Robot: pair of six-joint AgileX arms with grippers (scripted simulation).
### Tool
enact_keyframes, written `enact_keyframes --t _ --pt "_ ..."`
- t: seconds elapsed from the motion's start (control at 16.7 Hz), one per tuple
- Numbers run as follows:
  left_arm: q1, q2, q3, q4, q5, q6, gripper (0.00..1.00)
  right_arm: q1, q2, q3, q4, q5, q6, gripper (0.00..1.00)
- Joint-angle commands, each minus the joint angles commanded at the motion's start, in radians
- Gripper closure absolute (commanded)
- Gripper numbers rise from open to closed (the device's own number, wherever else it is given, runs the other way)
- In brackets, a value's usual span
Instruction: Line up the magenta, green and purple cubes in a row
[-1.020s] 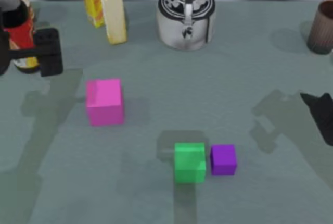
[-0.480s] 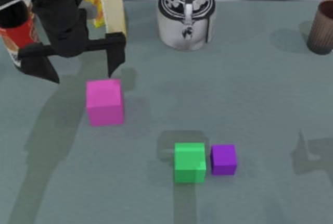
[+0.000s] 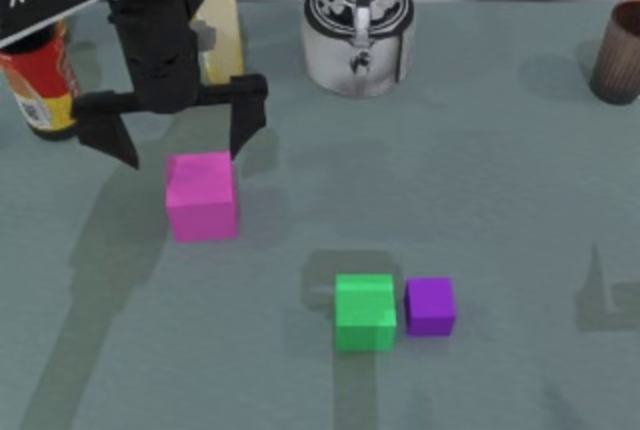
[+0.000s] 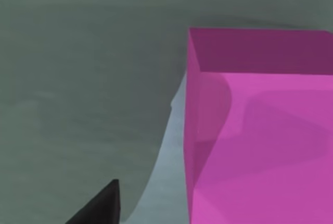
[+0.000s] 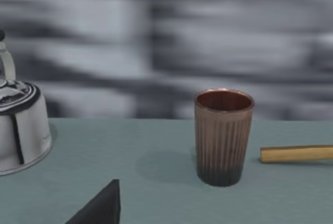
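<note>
Over left half of table: left gripper (image 3: 175,135) hangs above the far edge of the magenta cube (image 3: 202,195), fingers wide apart, tips pointing down.
Left fingers: one tip (image 3: 112,138) sits out past the cube's left side, the other (image 3: 245,122) just beyond its far right corner; neither touches it.
Magenta cube: flat on the table (image 3: 500,200), mostly nearer than the line between the fingertips, not yet between them; left wrist view has it filling the frame (image 4: 260,130), with one dark fingertip (image 4: 101,208) off to its side.
Green cube (image 3: 364,311): on the table, well apart from the fingers, towards the near middle.
Purple cube (image 3: 430,306): just beside the green cube on its right, narrow gap, sides roughly parallel.
Right arm: out of the top view; only one fingertip (image 5: 99,208) shows in its wrist view, finger spread cannot tell.
Right wrist view: looks at a brown cup (image 5: 223,135), a kettle (image 5: 21,130) and a wooden stick (image 5: 296,153).
Behind left gripper: cream bottle (image 3: 222,30), red-labelled jar (image 3: 38,80), both partly hidden by the arm.
</note>
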Motion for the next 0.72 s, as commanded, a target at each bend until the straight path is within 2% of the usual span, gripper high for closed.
enact_keyframes --t 0.3,0.72 --pt "0.003 0.012 -0.033 0.042 0.0 0.004 0.0 0.0 0.0 0.0 0.0 0.0 0.0 0.0" --pt "0.002 0.104 -0.185 0.29 0.001 0.003 0.0 0.0 0.0 0.0 0.0 0.0 0.0 0.0"
